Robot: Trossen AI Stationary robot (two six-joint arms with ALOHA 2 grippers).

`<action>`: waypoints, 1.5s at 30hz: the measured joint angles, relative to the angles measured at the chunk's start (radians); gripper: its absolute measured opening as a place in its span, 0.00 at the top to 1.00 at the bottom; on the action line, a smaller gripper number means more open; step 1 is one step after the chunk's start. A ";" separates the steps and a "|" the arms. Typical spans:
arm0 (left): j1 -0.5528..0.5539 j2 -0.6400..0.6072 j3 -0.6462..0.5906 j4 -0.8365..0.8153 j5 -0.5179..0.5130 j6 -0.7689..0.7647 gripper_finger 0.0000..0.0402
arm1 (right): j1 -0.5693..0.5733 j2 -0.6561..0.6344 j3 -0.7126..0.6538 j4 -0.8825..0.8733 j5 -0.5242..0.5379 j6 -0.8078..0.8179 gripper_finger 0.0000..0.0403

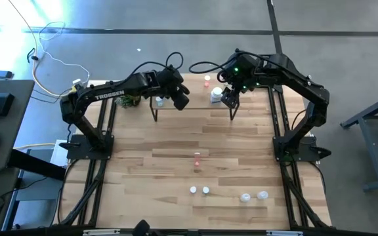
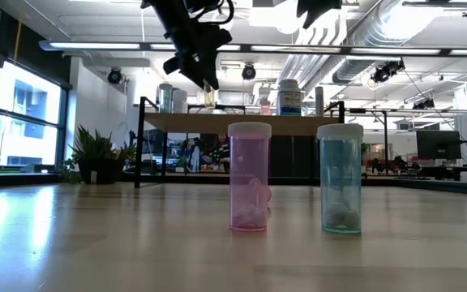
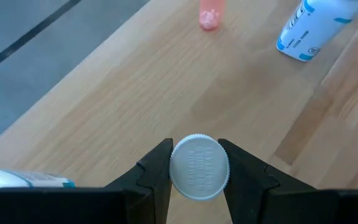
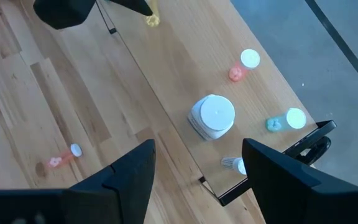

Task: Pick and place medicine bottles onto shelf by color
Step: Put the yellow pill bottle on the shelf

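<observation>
White-capped bottle pinched upright between the left gripper fingers, cap toward the wrist camera, long axis pointing down at the shelf — bare board directly beneath, edges well apart on both sides. Pink bottle and larger white bottle farther along (already shelved). Right gripper spread open, empty, above the shelf's other end.

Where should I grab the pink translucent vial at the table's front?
Take the pink translucent vial under its white cap, coming straight down: it stands upright. Set the fingers of the open right end effector front and back, since the teal translucent vial stands close beside it.
</observation>
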 joint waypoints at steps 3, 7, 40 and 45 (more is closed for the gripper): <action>0.000 0.000 0.000 -0.011 -0.017 -0.032 0.73 | 0.000 0.000 0.000 0.000 0.000 0.000 0.42; 0.002 0.000 0.000 -0.053 -0.019 -0.038 0.73 | 0.000 0.000 0.000 0.000 0.000 0.000 0.42; 0.004 0.036 -0.006 -0.064 -0.016 -0.037 0.73 | 0.000 0.000 0.000 0.000 0.000 0.000 0.42; 0.004 0.037 -0.006 -0.066 -0.015 -0.036 0.69 | 0.000 0.000 0.000 0.000 0.000 -0.001 0.42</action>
